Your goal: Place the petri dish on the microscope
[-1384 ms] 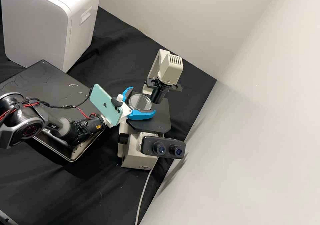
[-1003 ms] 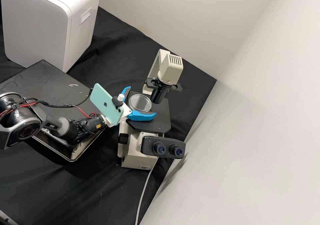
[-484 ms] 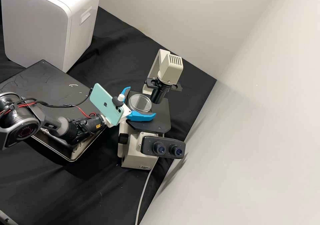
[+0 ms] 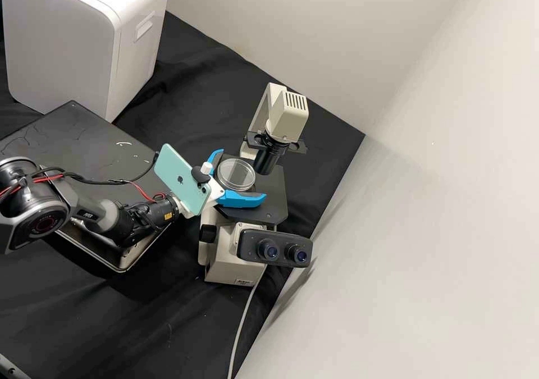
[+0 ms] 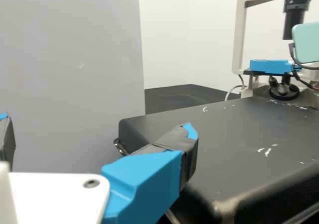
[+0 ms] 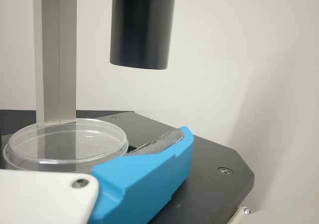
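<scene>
The clear petri dish (image 4: 236, 174) (image 6: 65, 143) lies flat on the black stage (image 4: 269, 199) of the beige microscope (image 4: 233, 261), just beside the dark condenser tube (image 4: 264, 159) (image 6: 142, 25). My right gripper (image 4: 240, 178) comes in from the left and stands open, with one blue finger (image 4: 214, 158) on the dish's far side and the other (image 4: 241, 199) (image 6: 149, 176) close along its near side. My left gripper (image 5: 97, 127) is open with nothing between its fingers, low beside a black slab (image 5: 239, 149).
A white box-shaped appliance (image 4: 78, 36) stands at the back left, with the black slab (image 4: 73, 137) in front of it. The microscope's eyepieces (image 4: 278, 250) jut toward the front and its cable (image 4: 241, 323) trails forward. A pale wall closes the right side.
The right gripper drew back slightly to the left, then shifted a little lower and toward the front. The dish has stayed in place on the stage.
</scene>
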Robot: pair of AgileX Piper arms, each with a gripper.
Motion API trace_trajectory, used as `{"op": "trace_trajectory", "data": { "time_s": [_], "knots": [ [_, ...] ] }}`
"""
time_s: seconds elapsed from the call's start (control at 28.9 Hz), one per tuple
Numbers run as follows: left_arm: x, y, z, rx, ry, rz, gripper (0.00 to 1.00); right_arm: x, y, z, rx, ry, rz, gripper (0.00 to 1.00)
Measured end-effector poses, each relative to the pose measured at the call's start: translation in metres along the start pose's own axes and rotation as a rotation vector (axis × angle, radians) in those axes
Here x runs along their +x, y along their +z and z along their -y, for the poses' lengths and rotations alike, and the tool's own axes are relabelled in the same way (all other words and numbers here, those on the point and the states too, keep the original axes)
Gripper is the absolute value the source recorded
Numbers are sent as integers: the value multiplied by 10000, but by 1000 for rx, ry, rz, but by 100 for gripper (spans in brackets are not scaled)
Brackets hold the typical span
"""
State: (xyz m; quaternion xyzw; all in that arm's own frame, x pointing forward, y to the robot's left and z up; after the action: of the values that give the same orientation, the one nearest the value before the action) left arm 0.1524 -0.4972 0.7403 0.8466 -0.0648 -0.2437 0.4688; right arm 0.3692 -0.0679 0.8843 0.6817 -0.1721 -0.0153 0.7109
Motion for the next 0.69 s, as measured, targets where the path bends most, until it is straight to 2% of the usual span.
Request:
{"op": "trace_trajectory", "data": {
  "time_s": [0.21, 0.69],
  "knots": [
    [8, 0, 22, 1, -13, 0, 100, 12, 40, -34, -4, 7, 6, 100],
    [8, 4, 25, 1, -15, 2, 100, 66, 94, -48, -6, 28, 3, 100]
  ]
}}
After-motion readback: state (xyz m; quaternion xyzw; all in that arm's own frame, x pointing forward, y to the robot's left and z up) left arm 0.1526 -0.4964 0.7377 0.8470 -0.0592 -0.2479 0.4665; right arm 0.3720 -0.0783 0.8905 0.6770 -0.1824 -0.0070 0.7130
